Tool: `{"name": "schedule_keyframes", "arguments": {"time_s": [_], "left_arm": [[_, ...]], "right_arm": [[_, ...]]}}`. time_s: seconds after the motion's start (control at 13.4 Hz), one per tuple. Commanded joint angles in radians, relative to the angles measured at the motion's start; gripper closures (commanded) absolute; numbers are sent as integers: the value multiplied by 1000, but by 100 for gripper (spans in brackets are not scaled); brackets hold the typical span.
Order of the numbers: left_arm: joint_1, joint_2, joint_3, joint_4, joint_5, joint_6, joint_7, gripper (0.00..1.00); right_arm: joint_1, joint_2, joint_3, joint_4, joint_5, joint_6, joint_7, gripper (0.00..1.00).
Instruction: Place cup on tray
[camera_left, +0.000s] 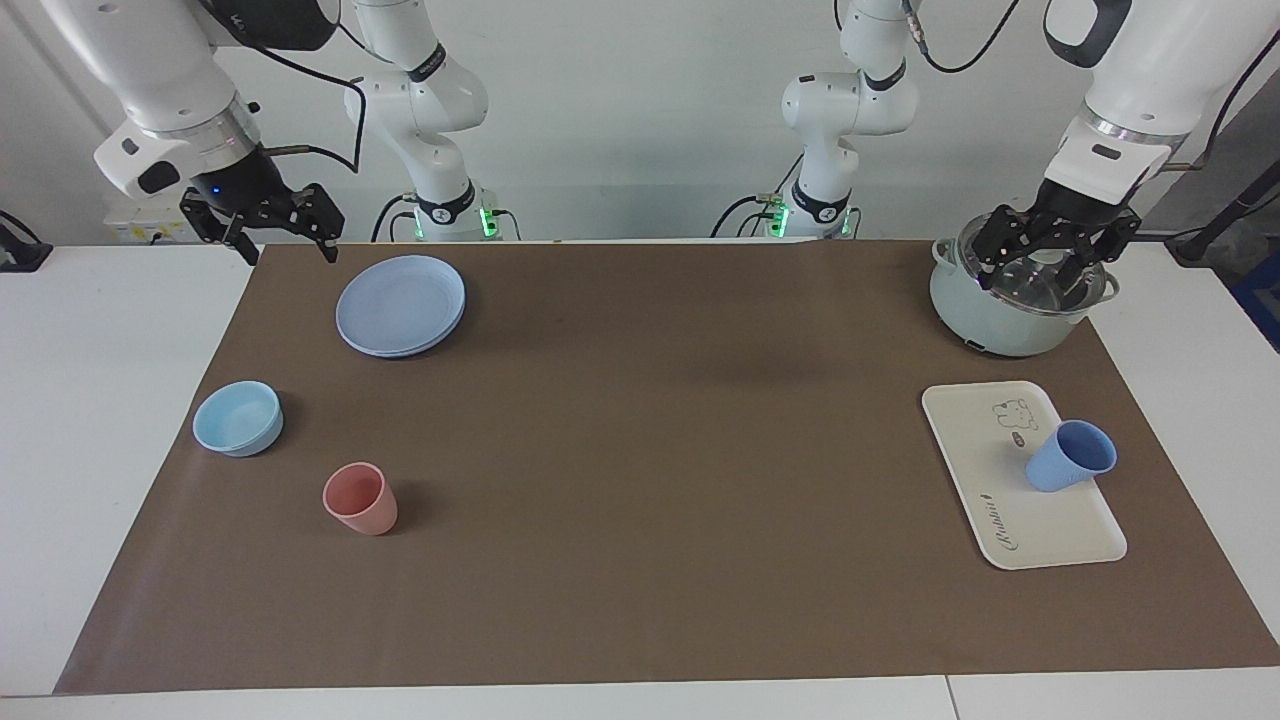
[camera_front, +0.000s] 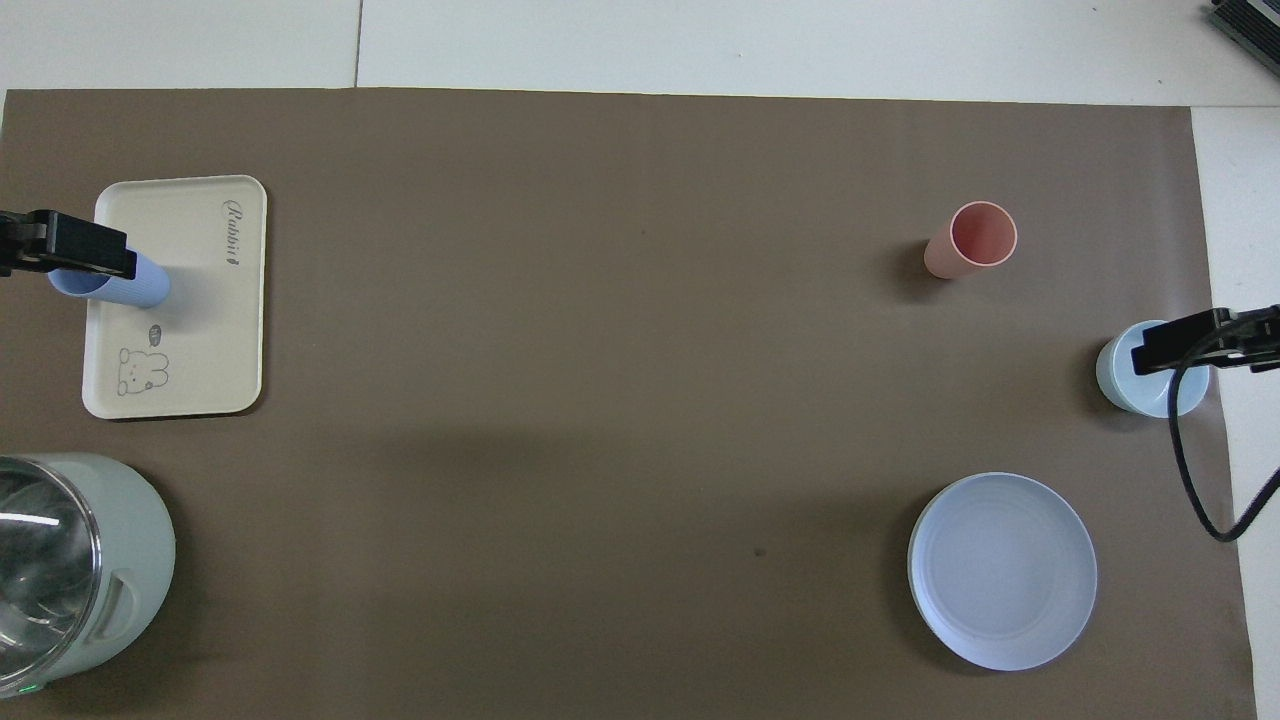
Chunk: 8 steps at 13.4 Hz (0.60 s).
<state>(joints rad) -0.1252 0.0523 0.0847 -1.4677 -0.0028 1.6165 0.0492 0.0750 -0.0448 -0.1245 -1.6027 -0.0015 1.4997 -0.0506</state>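
The periwinkle-blue cup (camera_left: 1070, 457) stands upright on the cream-white tray (camera_left: 1040, 530), close to the tray's edge toward the left arm's end of the table. In the overhead view the cup (camera_front: 130, 288) is partly covered by a raised finger (camera_front: 80, 255) of my left gripper, on the tray (camera_front: 215, 330). My left gripper (camera_left: 1040, 270) is open, empty and up in the air, apart from the cup. My right gripper (camera_left: 290, 250) is open and empty, raised at the right arm's end of the table.
A pale green pot with a glass lid (camera_left: 1000, 310) stands nearer to the robots than the tray. At the right arm's end are a round blue plate (camera_left: 400, 305), a low light-blue bowl (camera_left: 238, 418) and a salmon-pink tumbler (camera_left: 360, 498). A brown mat (camera_left: 640, 450) covers the table.
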Motion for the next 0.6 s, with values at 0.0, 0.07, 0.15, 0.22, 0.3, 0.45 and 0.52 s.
{"name": "schedule_keyframes", "arguments": {"time_s": [0.0, 0.07, 0.15, 0.22, 0.3, 0.45, 0.52], "left_arm": [[-1, -23, 1, -34, 23, 36, 6, 0], [-1, -22, 1, -34, 23, 37, 6, 1], [-1, -23, 1, -34, 23, 37, 6, 2], [-1, -23, 1, -34, 23, 37, 6, 1], [-1, -23, 1, -34, 23, 37, 6, 1], [-1, -23, 1, -34, 23, 37, 5, 0], [-1, -23, 1, -36, 23, 39, 5, 0]], "right_arm": [[-6, -1, 3, 9, -28, -15, 18, 0], [-11, -4, 2, 3, -28, -12, 18, 0], [-9, -4, 2, 1, -34, -7, 18, 0], [-11, -4, 3, 1, -34, -7, 18, 0], [-9, -4, 3, 1, -34, -6, 21, 0], [-9, -7, 5, -3, -34, -6, 25, 0], [-9, -7, 5, -5, -32, -7, 25, 0]]}}
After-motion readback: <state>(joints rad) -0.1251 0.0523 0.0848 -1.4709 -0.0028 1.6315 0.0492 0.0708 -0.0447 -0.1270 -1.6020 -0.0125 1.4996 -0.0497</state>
